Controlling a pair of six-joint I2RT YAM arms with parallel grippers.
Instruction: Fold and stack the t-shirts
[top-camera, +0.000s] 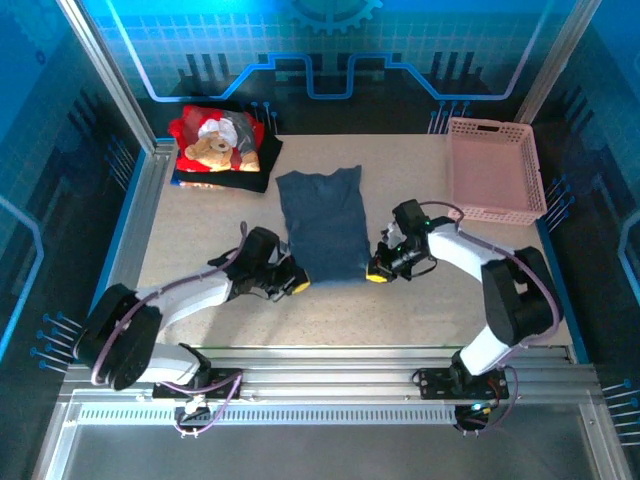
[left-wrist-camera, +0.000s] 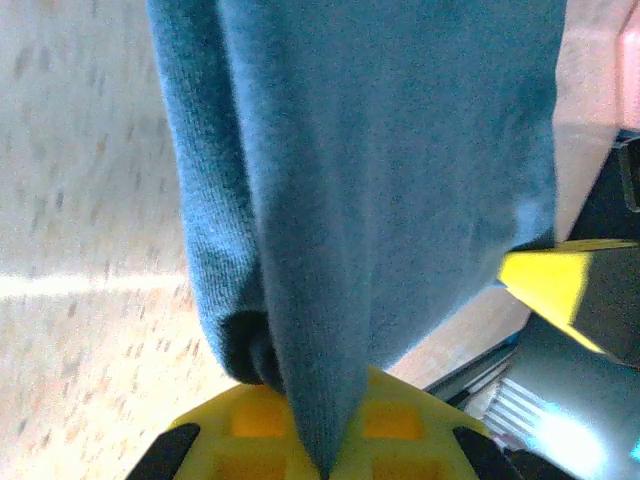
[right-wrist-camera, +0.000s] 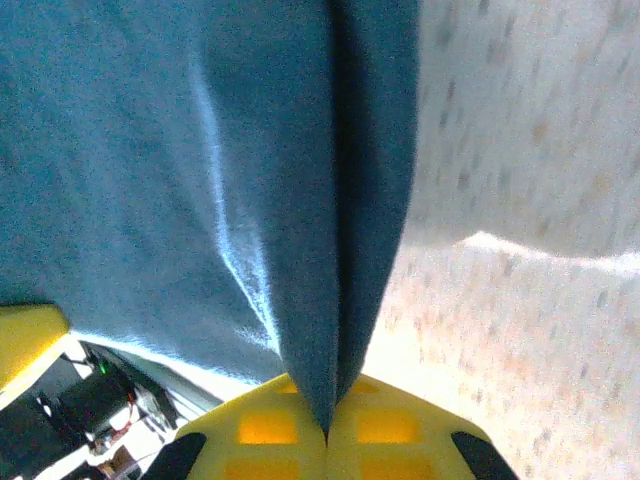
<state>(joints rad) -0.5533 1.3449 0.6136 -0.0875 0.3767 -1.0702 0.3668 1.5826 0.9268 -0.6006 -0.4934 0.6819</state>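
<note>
Step in hand: crosswise fold of the blue shirt (top-camera: 322, 220), which lies mid-way across the counter (top-camera: 420, 310). The left pincer (top-camera: 298, 284) and right pincer (top-camera: 378, 272) each clamp a near hem corner. Next: lift both evenly, carry the hem toward the far edge, release aligned.

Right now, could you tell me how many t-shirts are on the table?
3: a dark slate-blue cloth shirt at the centre; a red teddy-bear-print shirt lying on a black shirt at the far left. Others may hide beneath.
</note>
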